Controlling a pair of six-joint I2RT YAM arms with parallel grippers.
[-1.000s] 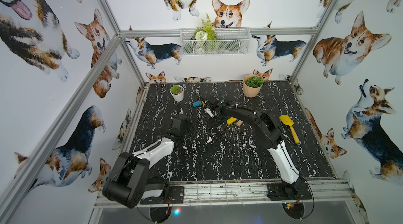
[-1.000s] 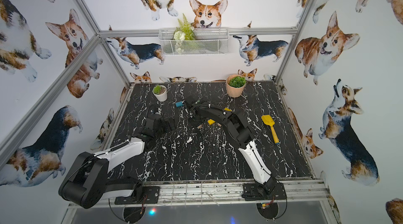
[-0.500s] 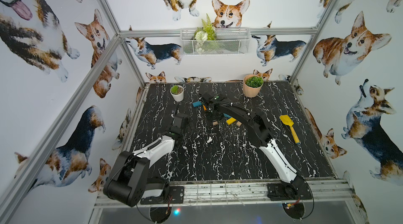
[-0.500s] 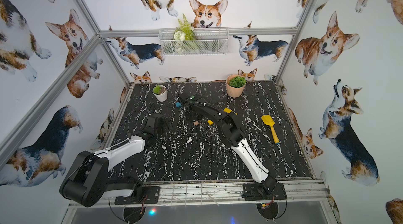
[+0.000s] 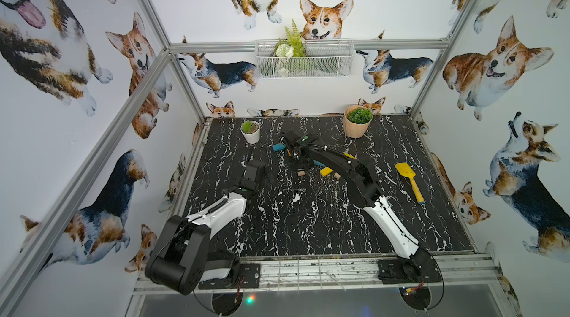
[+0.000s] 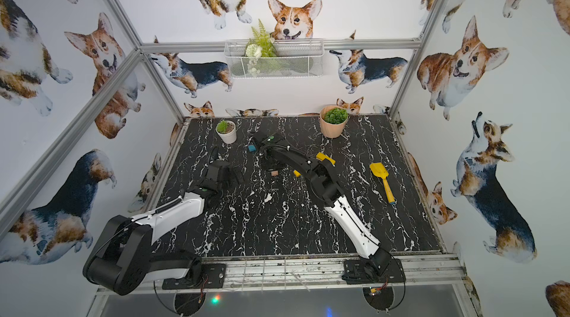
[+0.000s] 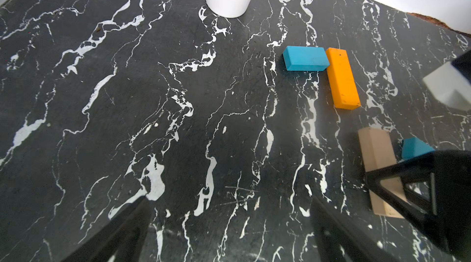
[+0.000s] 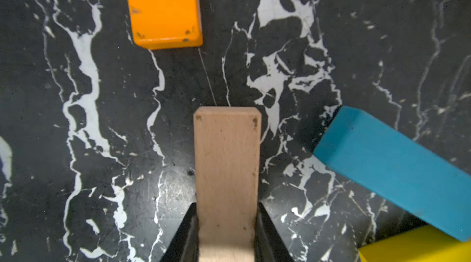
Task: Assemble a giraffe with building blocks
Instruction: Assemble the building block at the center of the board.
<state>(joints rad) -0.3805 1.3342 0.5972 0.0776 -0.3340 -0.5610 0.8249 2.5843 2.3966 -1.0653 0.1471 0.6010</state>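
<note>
My right gripper (image 8: 226,222) is shut on a plain tan block (image 8: 226,161), held lengthwise and low over the black marble table (image 5: 308,223). A short gap beyond the block's tip lies an orange block (image 8: 163,5), with a teal block (image 7: 304,58) touching its far end. Another teal block (image 8: 395,171) lies slanted beside the tan one, against a yellow block (image 8: 420,248). Under the right arm in a top view lie a yellow block (image 5: 326,171) and a tan block (image 5: 337,175). My left gripper (image 7: 229,222) is open over bare table to the left. No assembled giraffe shows.
A white pot (image 5: 250,132) stands at the back left, close behind the teal and orange blocks. A peach pot (image 5: 356,122) stands at the back right. A yellow shovel (image 5: 410,179) lies near the right edge. Another yellow block (image 6: 325,158) lies behind the right arm.
The right arm has stretched farther toward the back left, bringing its gripper up to the orange and teal blocks. The left arm has barely moved.
</note>
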